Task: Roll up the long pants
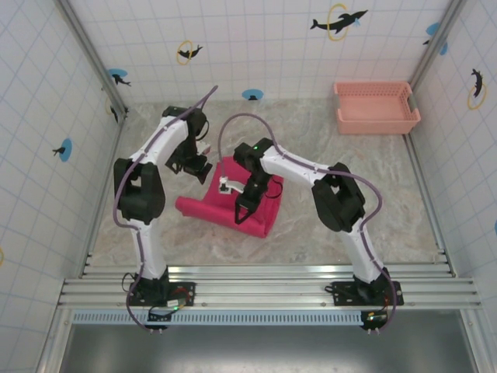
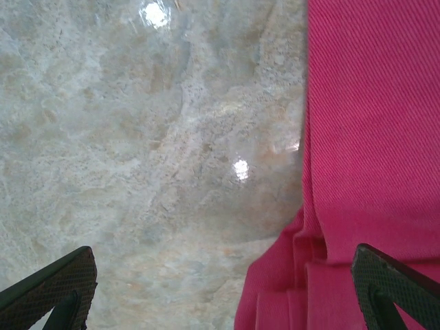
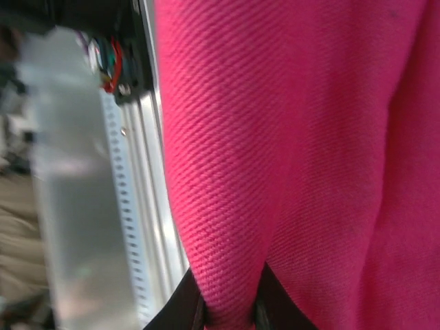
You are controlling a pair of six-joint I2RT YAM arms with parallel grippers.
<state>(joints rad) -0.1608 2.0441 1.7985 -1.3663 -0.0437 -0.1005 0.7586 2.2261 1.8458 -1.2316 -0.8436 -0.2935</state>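
The right gripper (image 1: 242, 208) was nipped nearly together on a raised fold of the long pants (image 1: 213, 203), the magenta cloth bunched between its dark fingers (image 3: 271, 302) in the right wrist view. The left gripper (image 1: 198, 169) stood spread wide and held nothing, poised over the marbled table (image 1: 326, 155) at the garment's 11 o'clock edge, one finger over the fabric. The pants lay part-folded near the table's middle. A pink basket (image 1: 375, 107) sat well apart at 1 o'clock
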